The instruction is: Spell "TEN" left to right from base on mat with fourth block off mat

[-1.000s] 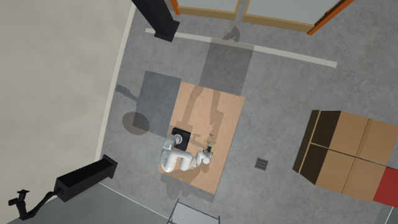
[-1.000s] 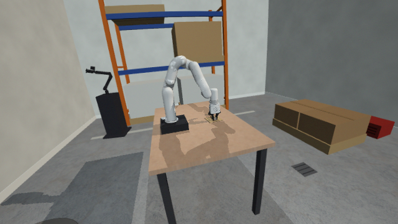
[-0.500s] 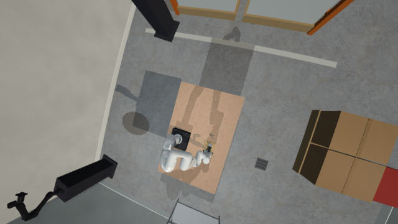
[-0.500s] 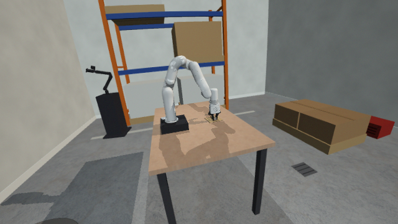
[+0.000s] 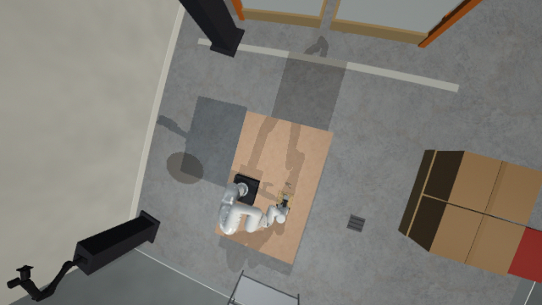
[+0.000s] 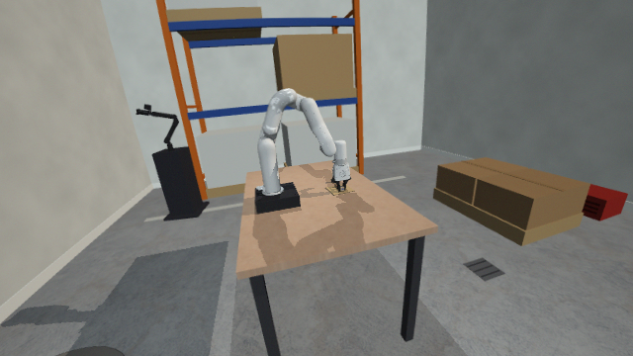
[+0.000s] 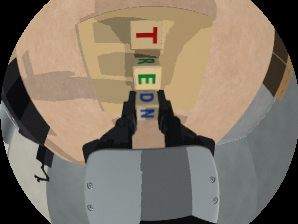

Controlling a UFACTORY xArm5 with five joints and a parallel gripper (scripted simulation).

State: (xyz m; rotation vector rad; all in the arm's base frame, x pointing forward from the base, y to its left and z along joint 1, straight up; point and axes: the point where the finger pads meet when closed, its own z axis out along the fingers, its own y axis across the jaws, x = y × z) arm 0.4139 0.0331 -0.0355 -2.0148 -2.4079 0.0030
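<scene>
A warehouse room with an orange shelf rack point(image 6: 170, 74) surrounds a wooden desk point(image 6: 396, 218) carrying the tan mat point(image 7: 186, 63). The T block point(image 7: 147, 36) and E block point(image 7: 145, 74) already lie in a line on the mat. The N block point(image 7: 147, 111) sits next in that row, directly between the fingers of the gripper point(image 7: 147, 123), which is clamped narrowly on it. Remaining, seemingly: release and withdraw. The fourth block cannot be made out.

Matt wooden table point(image 6: 316, 237), glossy white plastic arm point(image 6: 269, 148)
</scene>
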